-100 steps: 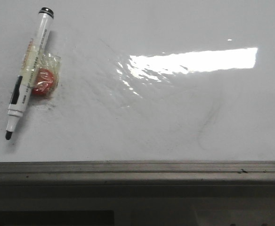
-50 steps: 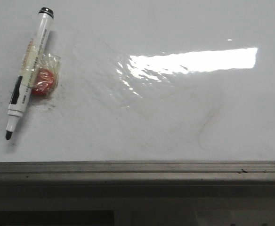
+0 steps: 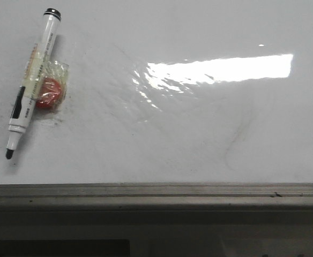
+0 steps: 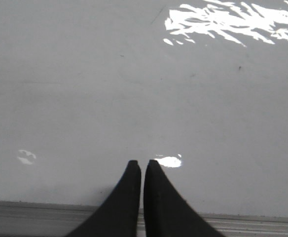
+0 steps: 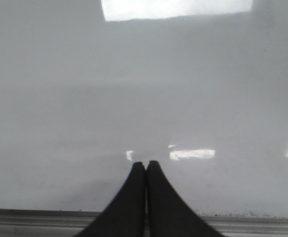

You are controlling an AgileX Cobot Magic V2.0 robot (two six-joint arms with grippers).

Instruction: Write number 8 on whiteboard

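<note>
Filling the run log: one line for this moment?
whiteboard: no 8 | marker: uncapped, ungrasped | left pincer: shut | right pincer: shut

I am viewing the large glossy white whiteboard (image 3: 188,134), which is lying flat with its grey metal edge rail (image 3: 156,193) running along the near side. A white marker with a black uncapped tip (image 3: 30,83) is lying at the far left, tip pointing toward the rail. A red round magnet under clear tape (image 3: 50,91) is touching its right side. A faint grey smudge curve (image 3: 237,136) is showing right of centre, below a bright glare strip (image 3: 221,68).

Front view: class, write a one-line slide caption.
Uncapped white marker pen lies beside a wrapped red magnet on the glossy white whiteboard; nothing written.
</note>
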